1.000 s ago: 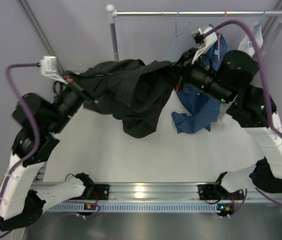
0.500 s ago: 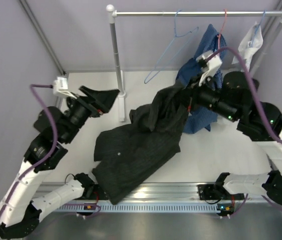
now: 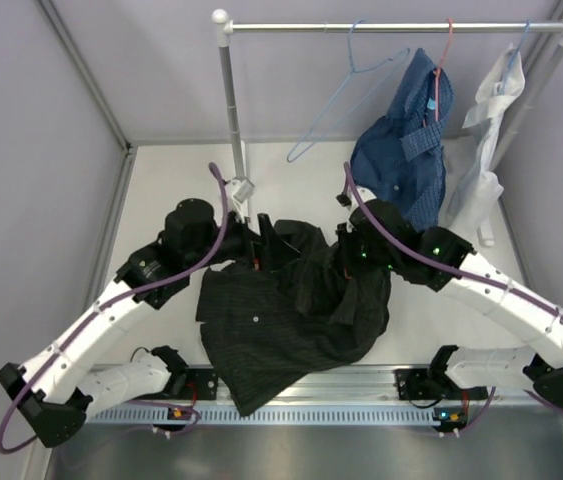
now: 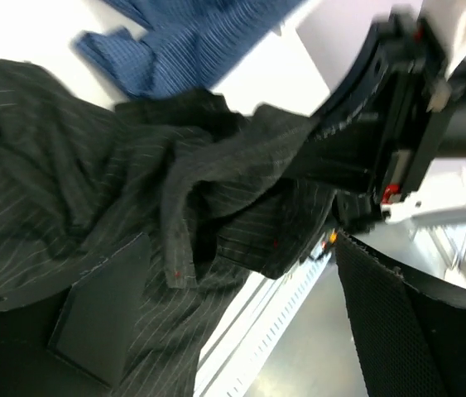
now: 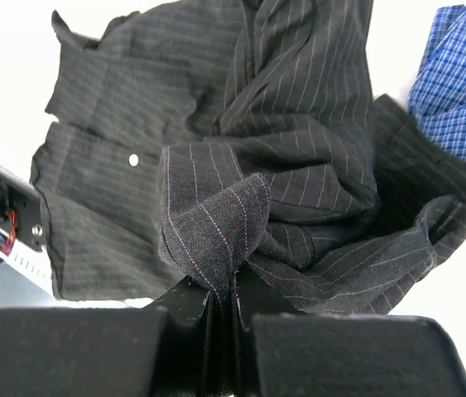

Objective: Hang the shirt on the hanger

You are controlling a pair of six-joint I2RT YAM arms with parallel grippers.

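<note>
While the shirt [image 3: 291, 310] lies heaped on the table [image 3: 161, 180], well below the hanger [image 3: 346, 95] in the top view, the step in hand looks like sorting the cloth out to find the collar or a shoulder. The right gripper [image 5: 233, 285] is clamped on a raised fold of pinstriped fabric, almost straight below the hanger. Which part of the garment that fold belongs to cannot be told. The left gripper [image 4: 241, 273] stands wide with nothing between its fingers, at the edge of the heap below and to the left of the hanger.

To do this well, the left arm should probably close on a recognisable edge, such as the collar or the button placket, rather than on another loose fold, and it should take one layer only. Both arms would then lift together and spread apart so the shirt hangs open. The hanger hangs loose and tilted, so it may swing when touched. The blue checked shirt [image 3: 401, 150] hangs just right of the hanger and could snag the black cloth.
</note>
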